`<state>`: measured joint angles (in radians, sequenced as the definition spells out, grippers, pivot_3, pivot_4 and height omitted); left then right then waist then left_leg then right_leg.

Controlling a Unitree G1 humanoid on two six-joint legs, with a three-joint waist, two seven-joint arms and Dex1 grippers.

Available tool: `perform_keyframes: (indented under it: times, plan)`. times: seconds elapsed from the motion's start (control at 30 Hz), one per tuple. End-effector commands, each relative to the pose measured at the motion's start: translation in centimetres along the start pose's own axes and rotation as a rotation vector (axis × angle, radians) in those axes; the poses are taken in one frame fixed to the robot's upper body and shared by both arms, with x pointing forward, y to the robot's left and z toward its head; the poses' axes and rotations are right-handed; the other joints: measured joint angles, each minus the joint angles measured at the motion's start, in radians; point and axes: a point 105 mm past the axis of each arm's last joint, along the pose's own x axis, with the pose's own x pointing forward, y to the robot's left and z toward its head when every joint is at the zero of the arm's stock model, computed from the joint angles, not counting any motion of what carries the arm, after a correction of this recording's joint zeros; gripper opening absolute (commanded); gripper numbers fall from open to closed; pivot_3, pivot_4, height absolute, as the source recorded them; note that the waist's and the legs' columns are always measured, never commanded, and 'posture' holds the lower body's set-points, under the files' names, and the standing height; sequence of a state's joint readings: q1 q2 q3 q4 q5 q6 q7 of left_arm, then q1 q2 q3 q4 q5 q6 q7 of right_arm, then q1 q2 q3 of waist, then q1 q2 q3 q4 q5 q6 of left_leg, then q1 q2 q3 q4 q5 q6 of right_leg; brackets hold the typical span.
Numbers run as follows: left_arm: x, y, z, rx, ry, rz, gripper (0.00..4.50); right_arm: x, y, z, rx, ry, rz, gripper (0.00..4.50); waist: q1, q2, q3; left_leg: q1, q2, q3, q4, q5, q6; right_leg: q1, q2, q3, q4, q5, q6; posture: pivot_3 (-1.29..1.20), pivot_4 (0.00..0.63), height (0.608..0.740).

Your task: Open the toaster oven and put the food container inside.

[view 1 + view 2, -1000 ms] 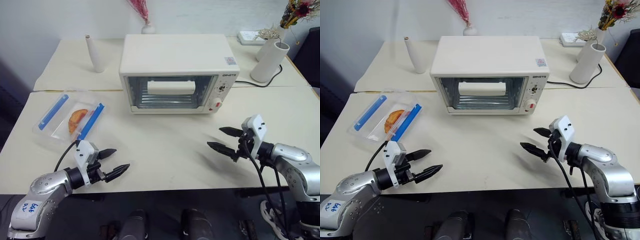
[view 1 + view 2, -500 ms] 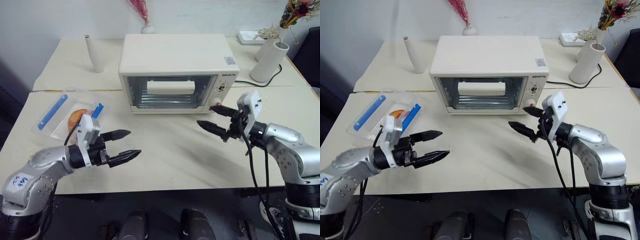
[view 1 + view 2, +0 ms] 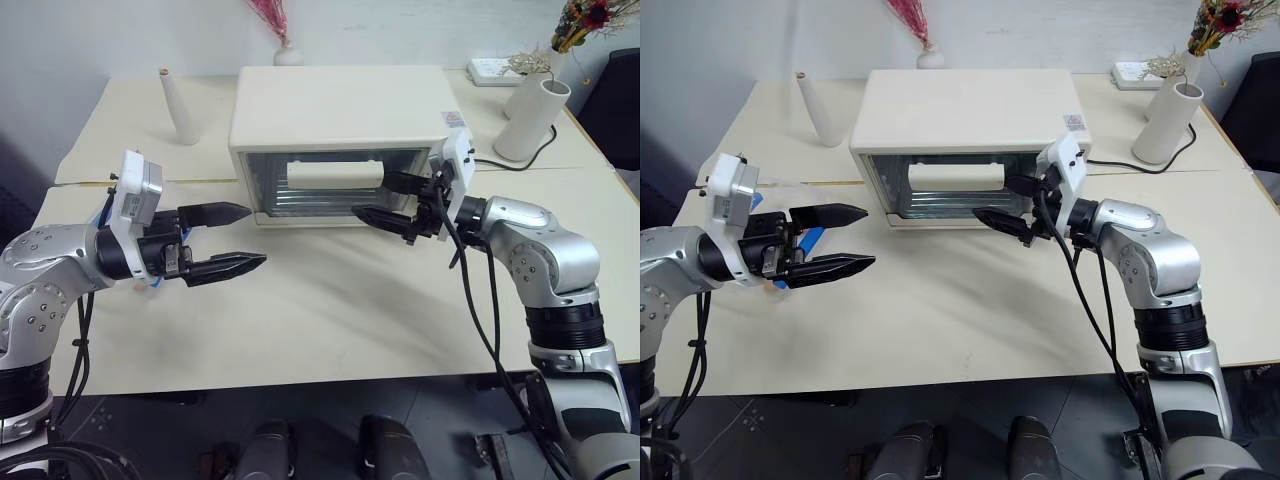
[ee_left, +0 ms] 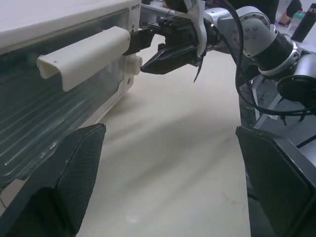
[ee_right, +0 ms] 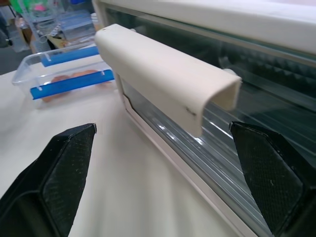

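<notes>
Risk entry, door-opening stage: toaster oven (image 3: 340, 135) stands at 12 o'clock on the worktop (image 3: 330, 310), glass door shut, white bar handle (image 3: 335, 174) across its upper part. Right hand (image 3: 388, 200), fingers spread and gripping nothing, sits at 1 o'clock just beside the handle's right end, pointing along the door face; whether a fingertip already touches the handle cannot be told. Likely fault: approaching from the end, not square on, the hand may close on only the tip of the bar and slip off as the door swings down, or one finger may strike the glass. Pulling hard on a light oven could also drag it forward across the worktop. Left hand (image 3: 222, 240), likewise released and holding nothing, hovers at 9 o'clock. Food container (image 5: 64, 74), clear with blue clips and orange food, lies on the worktop at 9 o'clock, largely behind that left hand from the head views; a careless sweep could knock it toward the edge. Falling door may also land on the right hand's trailing cable (image 3: 480, 300).
</notes>
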<state>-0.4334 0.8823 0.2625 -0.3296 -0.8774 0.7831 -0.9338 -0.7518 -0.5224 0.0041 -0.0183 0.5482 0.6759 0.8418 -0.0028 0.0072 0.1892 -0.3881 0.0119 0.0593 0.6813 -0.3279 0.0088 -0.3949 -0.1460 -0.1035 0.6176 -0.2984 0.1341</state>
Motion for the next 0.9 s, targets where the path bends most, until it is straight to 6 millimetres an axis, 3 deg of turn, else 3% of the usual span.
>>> perform_keyframes:
  times: [0.03,0.43,0.53,0.63,0.77,0.9]
  plan:
    - [-0.1,0.6,1.1,0.062,-0.027,0.033,4.49,0.3,1.4,1.6,-0.038,-0.048,0.066,4.5,0.0,0.0,0.0,0.0,0.0,0.0,0.0,0.0,0.0,0.0,0.0,0.0,0.0,0.0,0.0,0.0,0.15,0.74]
    - [2.0,3.2,3.8,0.123,-0.15,0.104,4.49,-1.1,4.3,-0.2,-0.042,-0.022,0.125,4.5,0.001,-0.002,0.001,0.0,0.0,0.0,0.001,0.0,0.0,0.0,0.0,0.0,0.001,0.0,0.0,0.0,0.15,0.74]
    - [2.1,3.3,5.2,0.123,-0.199,0.067,3.99,-1.2,4.5,-0.8,-0.028,-0.018,0.108,4.5,0.001,-0.002,0.001,0.0,0.0,0.0,0.001,0.0,0.0,-0.001,0.0,0.0,0.001,0.0,0.0,0.0,0.15,0.74]
    - [2.0,3.9,6.1,0.134,-0.213,0.069,3.08,-1.3,4.6,-1.2,-0.018,-0.015,0.093,4.5,0.002,-0.003,0.001,0.0,0.0,0.0,0.001,0.0,-0.001,-0.001,0.0,0.0,0.001,0.0,0.0,0.0,0.15,0.74]
    - [2.6,5.9,5.7,0.206,-0.161,0.116,1.86,-1.2,4.7,-1.6,-0.013,-0.011,0.081,4.5,0.002,-0.003,0.001,0.0,0.0,0.001,0.001,0.0,-0.001,-0.001,0.001,0.0,0.001,0.0,0.0,0.0,0.15,0.74]
    - [3.4,8.0,4.1,0.301,-0.06,0.148,0.66,-1.1,4.9,-1.5,-0.011,-0.019,0.081,4.5,0.003,-0.003,0.001,0.0,0.0,0.001,0.001,0.0,-0.001,-0.001,0.001,0.0,0.001,0.0,0.0,0.0,0.15,0.74]
